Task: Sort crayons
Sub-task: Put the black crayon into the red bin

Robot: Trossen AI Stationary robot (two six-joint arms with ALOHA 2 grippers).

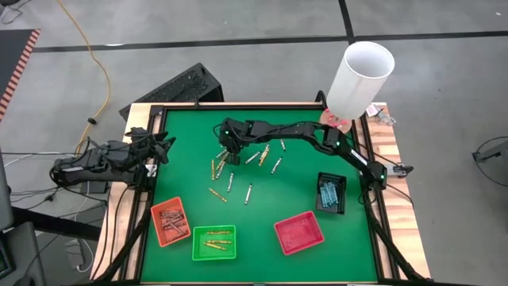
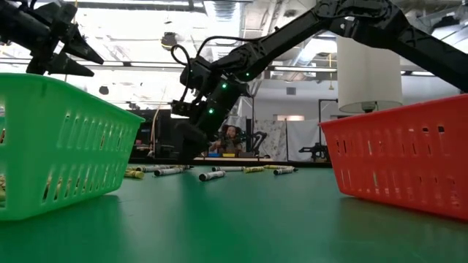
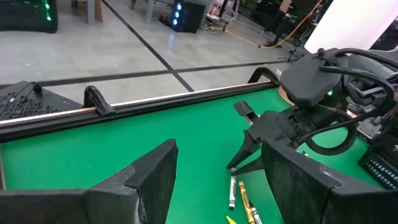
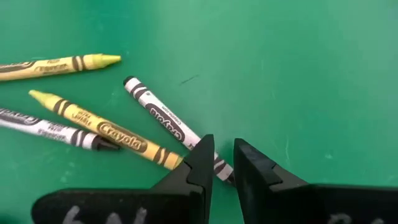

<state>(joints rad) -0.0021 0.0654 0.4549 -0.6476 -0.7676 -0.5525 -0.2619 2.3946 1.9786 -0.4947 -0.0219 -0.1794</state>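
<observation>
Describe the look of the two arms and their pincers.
Both arms are dark, jointed and matte black, with black cables looped along them. Small green lights glow on the right arm's wrist. The right pincer has two black, wedge-shaped fingers tapering to blunt tips; the left pincer has the same kind of fingers.

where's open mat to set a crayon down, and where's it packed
Bare green mat lies between the left gripper and the crayons, and also between the green tray and red tray. It is crowded mid-table, where the right gripper works over the scattered crayons.
</observation>
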